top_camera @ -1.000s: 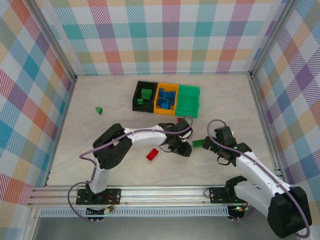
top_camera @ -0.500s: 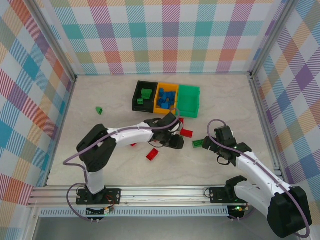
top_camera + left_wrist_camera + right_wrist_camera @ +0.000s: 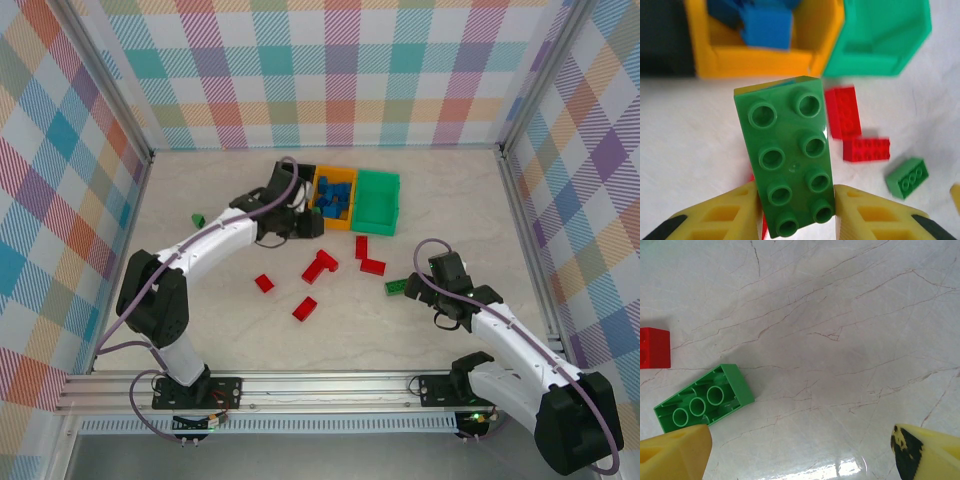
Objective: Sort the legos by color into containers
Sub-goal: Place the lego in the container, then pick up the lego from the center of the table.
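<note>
Pinching one green lego (image 3: 787, 155), left fingers (image 3: 720, 220).

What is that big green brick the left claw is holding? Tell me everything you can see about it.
The green brick is glossy plastic and oblong, with eight hollow round studs in two rows of four. The left gripper pinches its near end between yellow fingers, one on each long side, with the studs facing the wrist camera. It looks lifted off the table, its far end pointing toward the orange bin, and it appears to touch nothing else.
</note>
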You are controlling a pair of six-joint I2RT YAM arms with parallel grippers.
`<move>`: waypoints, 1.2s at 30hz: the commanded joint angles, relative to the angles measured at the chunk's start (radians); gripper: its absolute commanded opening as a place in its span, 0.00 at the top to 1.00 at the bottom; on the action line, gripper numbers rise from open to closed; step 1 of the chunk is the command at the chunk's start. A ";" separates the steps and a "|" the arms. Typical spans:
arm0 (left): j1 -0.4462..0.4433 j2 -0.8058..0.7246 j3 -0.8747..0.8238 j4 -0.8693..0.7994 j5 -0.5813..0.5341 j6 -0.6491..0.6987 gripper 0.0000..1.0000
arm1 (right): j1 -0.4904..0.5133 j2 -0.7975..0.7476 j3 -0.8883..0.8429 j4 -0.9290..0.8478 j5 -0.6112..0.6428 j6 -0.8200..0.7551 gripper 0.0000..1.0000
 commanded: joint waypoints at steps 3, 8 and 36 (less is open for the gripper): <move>0.116 0.102 0.133 -0.064 0.090 0.030 0.63 | -0.007 0.000 0.026 0.015 -0.009 -0.012 0.08; 0.195 0.237 0.296 -0.113 0.137 0.056 0.60 | -0.008 0.001 0.026 0.016 -0.012 -0.014 0.07; -0.085 -0.006 -0.070 0.177 0.130 0.088 0.29 | -0.007 -0.023 0.019 0.009 0.008 -0.001 0.07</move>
